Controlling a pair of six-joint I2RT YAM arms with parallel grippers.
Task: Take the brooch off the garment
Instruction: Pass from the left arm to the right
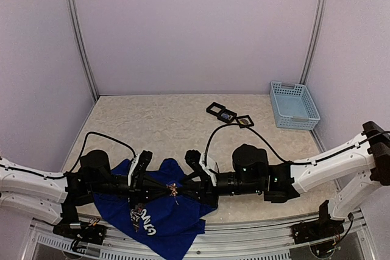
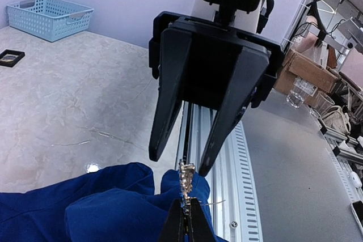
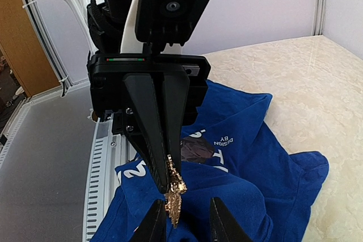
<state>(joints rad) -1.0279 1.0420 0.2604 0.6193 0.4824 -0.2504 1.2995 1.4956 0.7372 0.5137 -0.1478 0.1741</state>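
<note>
The garment (image 1: 158, 217) is a royal-blue T-shirt with white lettering, bunched at the table's near edge between the two arms. A small gold glittery brooch (image 1: 173, 189) is held in the air above it. My left gripper (image 1: 166, 190) is shut on the brooch (image 2: 186, 179); its thin fingers (image 3: 161, 157) come down onto the brooch (image 3: 174, 194) in the right wrist view. My right gripper (image 3: 186, 208) faces it, open, its fingers either side of the brooch, which lies close to the left finger. In the left wrist view the right gripper (image 2: 180, 161) straddles the brooch's tip above the garment (image 2: 85, 208).
A light blue basket (image 1: 294, 105) stands at the back right of the table. Black square frames (image 1: 228, 114) lie left of it, near the middle back. A slotted metal rail (image 2: 238, 168) runs along the near table edge under the garment's hem.
</note>
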